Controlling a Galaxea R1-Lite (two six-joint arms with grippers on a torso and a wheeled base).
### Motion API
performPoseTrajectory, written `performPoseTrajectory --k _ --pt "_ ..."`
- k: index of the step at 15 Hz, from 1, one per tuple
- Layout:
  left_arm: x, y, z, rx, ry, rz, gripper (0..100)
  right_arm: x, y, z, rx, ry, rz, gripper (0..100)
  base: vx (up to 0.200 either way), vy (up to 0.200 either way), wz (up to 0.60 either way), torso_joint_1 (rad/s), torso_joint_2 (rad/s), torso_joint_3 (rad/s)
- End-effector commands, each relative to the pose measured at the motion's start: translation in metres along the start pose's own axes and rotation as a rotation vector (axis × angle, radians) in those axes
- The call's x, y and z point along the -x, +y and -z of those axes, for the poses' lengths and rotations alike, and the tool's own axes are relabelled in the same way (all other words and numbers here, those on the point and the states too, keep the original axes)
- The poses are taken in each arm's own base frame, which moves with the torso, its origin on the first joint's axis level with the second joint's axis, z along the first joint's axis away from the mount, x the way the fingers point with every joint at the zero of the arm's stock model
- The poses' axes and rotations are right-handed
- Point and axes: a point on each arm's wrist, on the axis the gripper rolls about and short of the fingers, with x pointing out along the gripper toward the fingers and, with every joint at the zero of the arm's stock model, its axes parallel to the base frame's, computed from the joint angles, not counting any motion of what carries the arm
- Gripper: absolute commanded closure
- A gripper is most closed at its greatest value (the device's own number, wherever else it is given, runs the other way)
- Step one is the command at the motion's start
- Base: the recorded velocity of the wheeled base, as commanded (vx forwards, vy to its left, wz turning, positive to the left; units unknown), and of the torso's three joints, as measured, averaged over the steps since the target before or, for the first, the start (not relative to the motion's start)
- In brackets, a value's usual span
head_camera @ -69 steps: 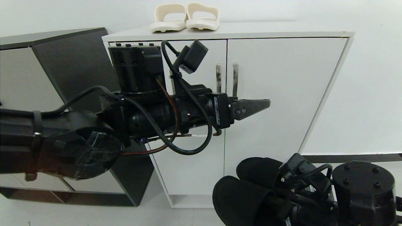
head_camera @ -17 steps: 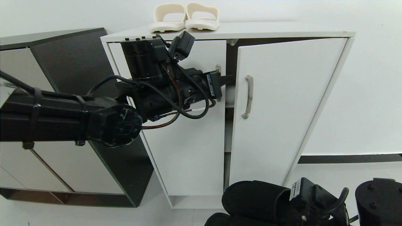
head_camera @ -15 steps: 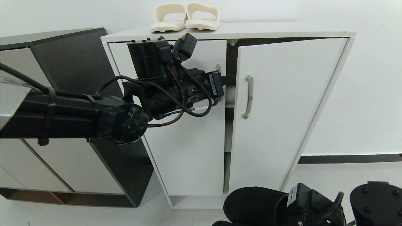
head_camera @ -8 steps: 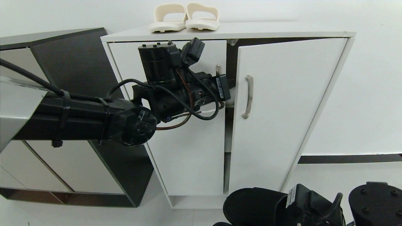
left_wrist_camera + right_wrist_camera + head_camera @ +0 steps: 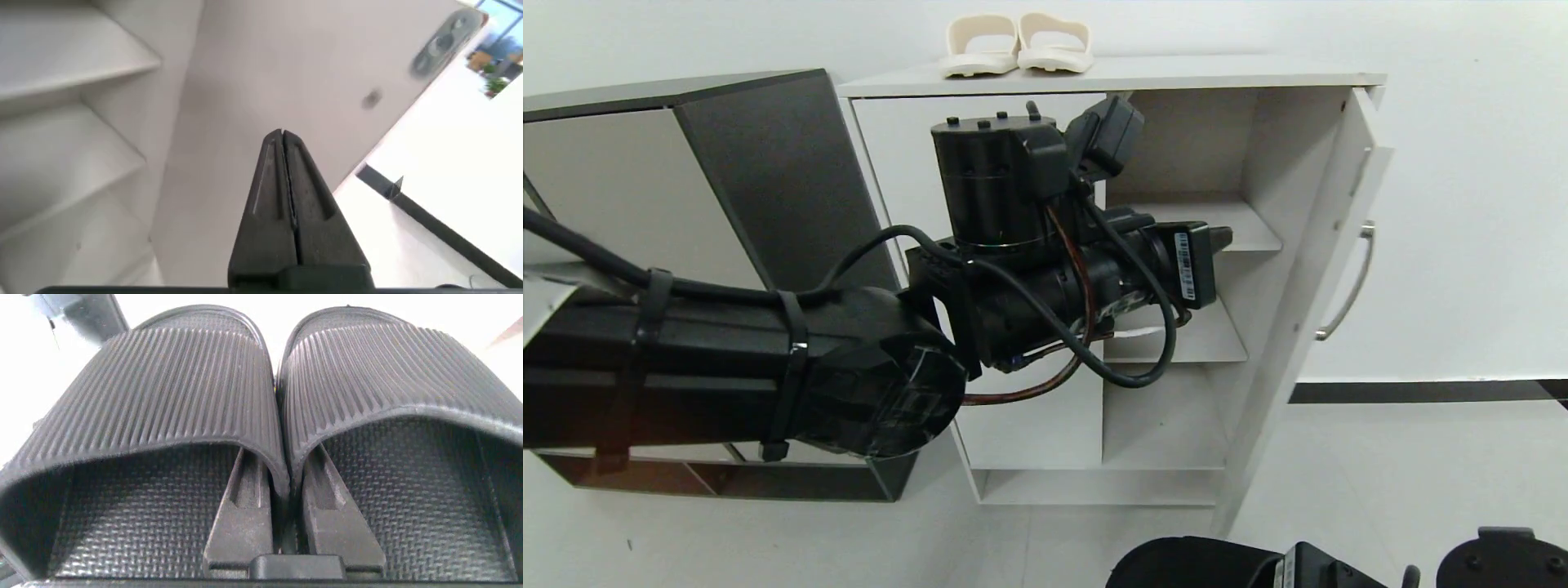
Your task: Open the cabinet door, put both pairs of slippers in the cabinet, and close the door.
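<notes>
The white cabinet (image 5: 1111, 77) has its right door (image 5: 1311, 278) swung wide open, handle (image 5: 1346, 282) facing away, and bare shelves (image 5: 1217, 227) show inside. A cream pair of slippers (image 5: 1017, 42) lies on the cabinet top. My left gripper (image 5: 1222, 238) is shut and holds nothing, level with the upper shelf in the open compartment; in the left wrist view its fingertips (image 5: 283, 140) point at the door's inner face (image 5: 294, 65). My right gripper (image 5: 282, 531) is shut on the black pair of slippers (image 5: 204, 384), one finger inside each, low in front of the cabinet (image 5: 1176, 563).
A dark grey cabinet (image 5: 768, 163) stands against the white one's left side. The left door (image 5: 907, 171) is closed. Pale floor (image 5: 1380, 465) lies free to the right, below the open door. A white wall is behind.
The right door went from ajar to wide open, with my left gripper moving right into the opening. The head view has shifted, and the black slippers sit lower in it.
</notes>
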Motion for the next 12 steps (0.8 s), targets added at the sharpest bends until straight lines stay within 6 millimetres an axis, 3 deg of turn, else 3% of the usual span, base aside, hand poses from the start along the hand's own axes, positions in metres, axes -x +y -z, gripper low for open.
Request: performPoseTrajectory --k 1,3,6,9,10,11,12 --pt "0.010 -0.001 -0.002 -0.021 -0.014 -0.036 100 -0.012 -0.009 -0.005 -0.028 0.010 0.061 100 0.000 0.000 0.00 0.000 0.00 0.000" --pt "0.034 0.016 -0.014 -0.048 -0.097 -0.192 100 -0.026 -0.035 -0.013 -0.088 0.004 0.261 100 0.000 0.000 0.00 0.000 0.00 0.000" --pt "0.125 0.026 -0.024 -0.049 -0.073 -0.459 100 -0.026 -0.064 -0.036 -0.185 -0.119 0.384 100 0.000 0.000 0.00 0.000 0.00 0.000" --pt "0.229 0.038 0.004 -0.036 0.049 -0.829 100 -0.030 -0.082 -0.043 -0.232 -0.142 0.460 100 0.000 0.000 0.00 0.000 0.00 0.000" --pt "0.251 0.033 0.012 -0.039 0.034 -0.883 100 -0.030 -0.082 -0.043 -0.235 -0.141 0.463 100 0.000 0.000 0.00 0.000 0.00 0.000" --pt "0.295 0.014 0.029 -0.056 -0.036 -0.994 100 -0.030 -0.083 -0.042 -0.237 -0.138 0.469 100 0.000 0.000 0.00 0.000 0.00 0.000" --pt "0.322 0.003 0.048 -0.073 -0.065 -1.116 100 -0.029 -0.082 -0.042 -0.234 -0.139 0.471 100 0.000 0.000 0.00 0.000 0.00 0.000"
